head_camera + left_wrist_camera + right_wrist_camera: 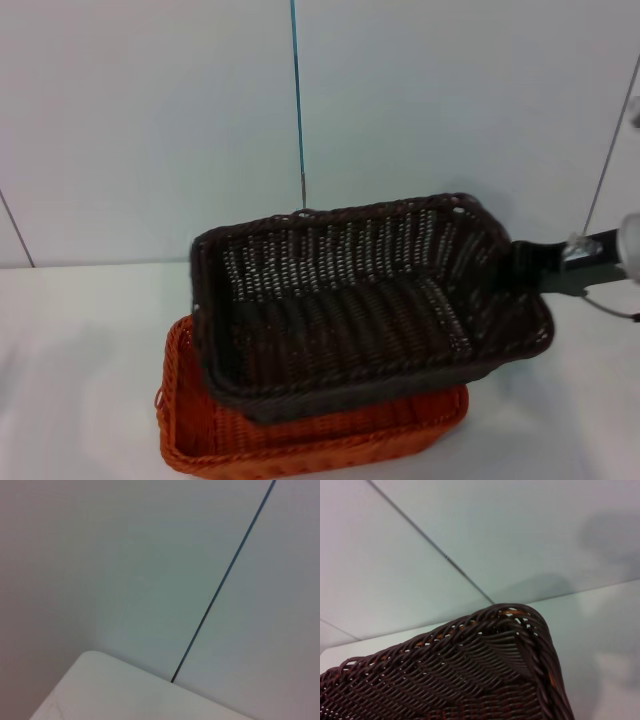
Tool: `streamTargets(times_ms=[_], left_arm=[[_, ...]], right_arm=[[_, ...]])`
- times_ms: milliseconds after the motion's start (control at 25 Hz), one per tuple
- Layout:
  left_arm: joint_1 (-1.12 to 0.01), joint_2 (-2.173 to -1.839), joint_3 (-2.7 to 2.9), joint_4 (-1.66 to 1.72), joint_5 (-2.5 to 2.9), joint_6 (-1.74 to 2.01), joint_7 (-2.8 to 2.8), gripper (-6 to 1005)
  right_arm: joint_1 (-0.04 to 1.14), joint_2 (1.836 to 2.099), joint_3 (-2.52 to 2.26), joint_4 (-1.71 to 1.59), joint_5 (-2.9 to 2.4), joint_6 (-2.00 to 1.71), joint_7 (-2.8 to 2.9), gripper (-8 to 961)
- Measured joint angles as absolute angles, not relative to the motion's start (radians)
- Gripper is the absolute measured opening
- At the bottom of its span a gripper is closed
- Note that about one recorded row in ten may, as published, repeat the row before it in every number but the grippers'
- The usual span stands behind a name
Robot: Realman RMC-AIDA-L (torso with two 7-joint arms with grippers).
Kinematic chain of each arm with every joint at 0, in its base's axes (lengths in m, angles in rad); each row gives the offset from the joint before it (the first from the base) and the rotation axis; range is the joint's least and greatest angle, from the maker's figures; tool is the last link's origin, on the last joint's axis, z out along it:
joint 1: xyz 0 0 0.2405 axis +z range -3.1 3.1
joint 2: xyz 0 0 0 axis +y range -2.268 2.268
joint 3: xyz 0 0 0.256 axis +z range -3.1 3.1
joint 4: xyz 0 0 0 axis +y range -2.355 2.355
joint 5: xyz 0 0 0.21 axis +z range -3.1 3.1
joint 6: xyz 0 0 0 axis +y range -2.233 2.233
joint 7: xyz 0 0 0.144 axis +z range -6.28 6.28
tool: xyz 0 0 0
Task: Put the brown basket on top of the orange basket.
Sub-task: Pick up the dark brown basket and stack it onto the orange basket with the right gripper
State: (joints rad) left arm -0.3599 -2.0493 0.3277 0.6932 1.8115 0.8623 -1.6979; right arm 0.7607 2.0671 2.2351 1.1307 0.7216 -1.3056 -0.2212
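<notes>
The right gripper (522,262), clamped on the brown basket (360,300)'s right rim, holds it tilted, overlapping the orange basket (300,440) below.

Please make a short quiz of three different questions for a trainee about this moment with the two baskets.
1. True or false: the brown basket is tilted over the orange basket.
2. Which gripper holds the brown basket? A) left B) right
3. Fill in: the orange basket stands on the white ____.

Key:
1. True; it is lifted and not yet level.
2. B; it grips the rim at the basket's right end. The left arm is not in the head view.
3. table.
</notes>
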Motion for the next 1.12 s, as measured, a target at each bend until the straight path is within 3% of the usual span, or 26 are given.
streamTargets(times_ms=[1120], left_arm=[[-0.364,-2.048,0.322,0.694,1.838,0.86,-1.705,877]], right_arm=[[0.776,2.075,2.091,0.967,0.813,-1.111,-0.221,172]])
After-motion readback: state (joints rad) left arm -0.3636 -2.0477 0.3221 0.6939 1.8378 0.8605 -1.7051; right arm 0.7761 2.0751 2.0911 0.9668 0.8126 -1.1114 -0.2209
